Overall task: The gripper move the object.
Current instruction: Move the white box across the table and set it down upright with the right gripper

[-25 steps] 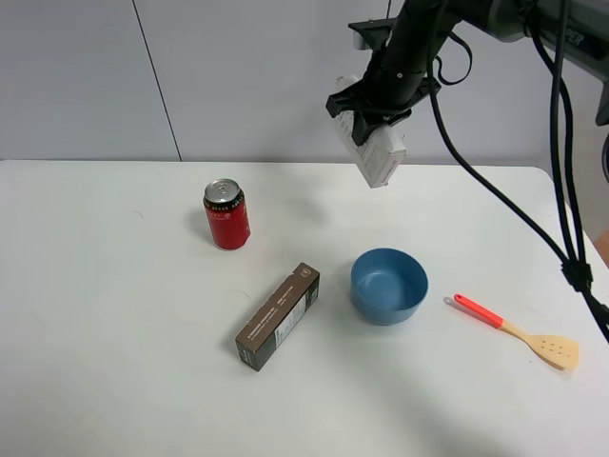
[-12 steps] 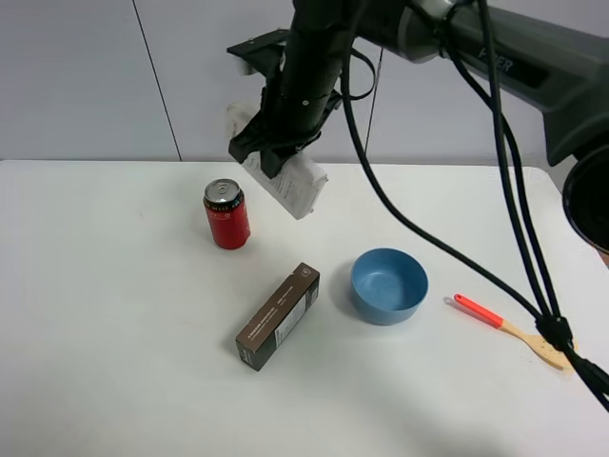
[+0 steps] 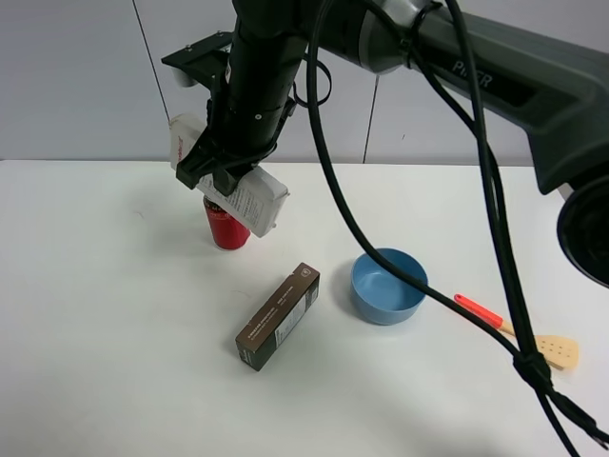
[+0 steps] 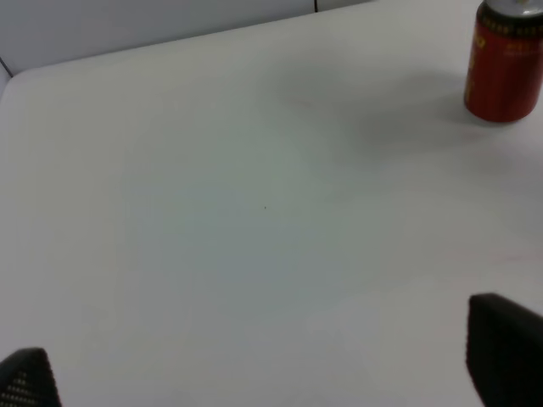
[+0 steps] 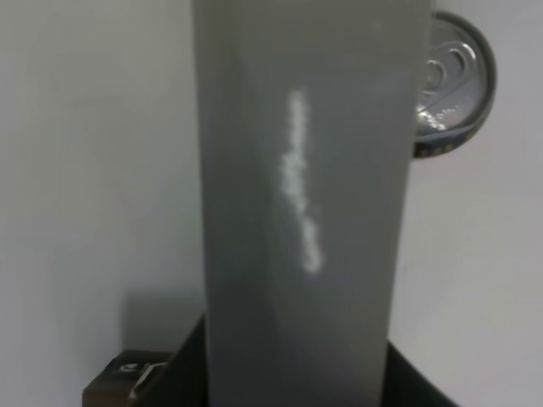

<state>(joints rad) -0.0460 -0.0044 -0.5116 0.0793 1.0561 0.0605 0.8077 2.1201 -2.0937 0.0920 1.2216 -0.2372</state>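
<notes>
Carton aloft: the right gripper is clamped across the middle of the long white carton, holding it tilted above the table. Its red-printed end is highest. It hangs over the red soda can, covering the can's top in the high view. The dark brown carton lies flat nearby, with the blue bowl to its right. The left gripper is spread wide over bare tabletop, gripping nothing.

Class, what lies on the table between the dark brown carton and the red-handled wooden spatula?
The round blue bowl, shown in the exterior high view.
</notes>
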